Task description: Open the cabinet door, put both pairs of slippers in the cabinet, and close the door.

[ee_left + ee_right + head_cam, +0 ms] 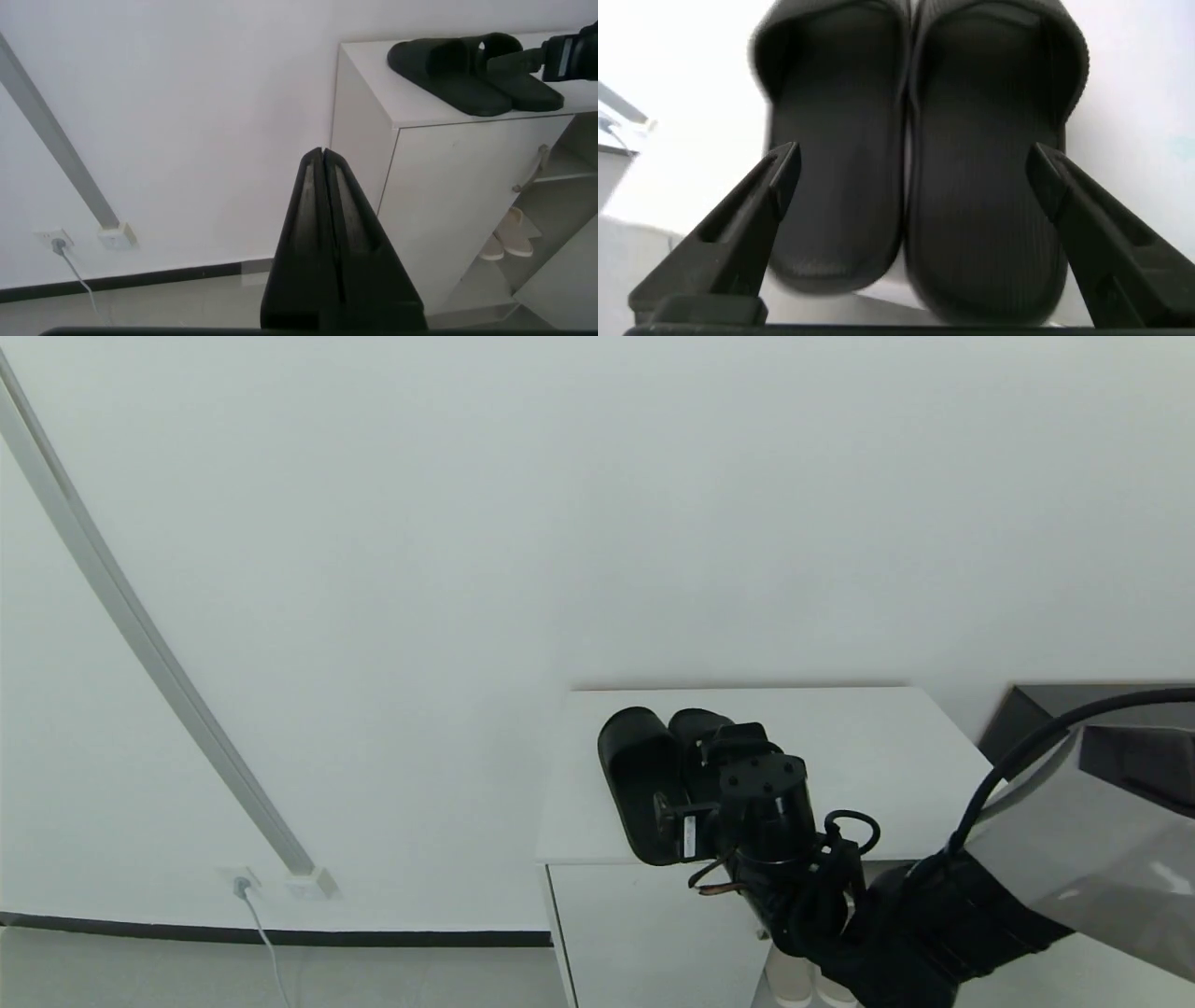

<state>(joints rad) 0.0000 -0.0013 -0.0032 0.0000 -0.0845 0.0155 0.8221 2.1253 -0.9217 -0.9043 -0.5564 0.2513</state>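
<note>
1. The black slippers (653,784) lay side by side on the cabinet (644,933) top.
2. The right gripper (915,157) had its fingers (747,215) spread wide, held over the pair and gripping nothing.
3. Closing evenly would likely have pinched both slippers together.
4. The left gripper (323,154) was closed and empty, well apart.

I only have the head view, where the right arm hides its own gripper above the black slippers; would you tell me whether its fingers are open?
Observer: They are open. In the right wrist view the right gripper straddles the black slippers, one finger outside each slipper, not clamped.
Operator: Thank you. And the left gripper?
Observer: The left gripper is shut on nothing, held away from the cabinet.
Operator: Is the cabinet door open?
Observer: Yes. The left wrist view shows the shelves exposed, with a pale pair of slippers on a shelf inside.
</note>
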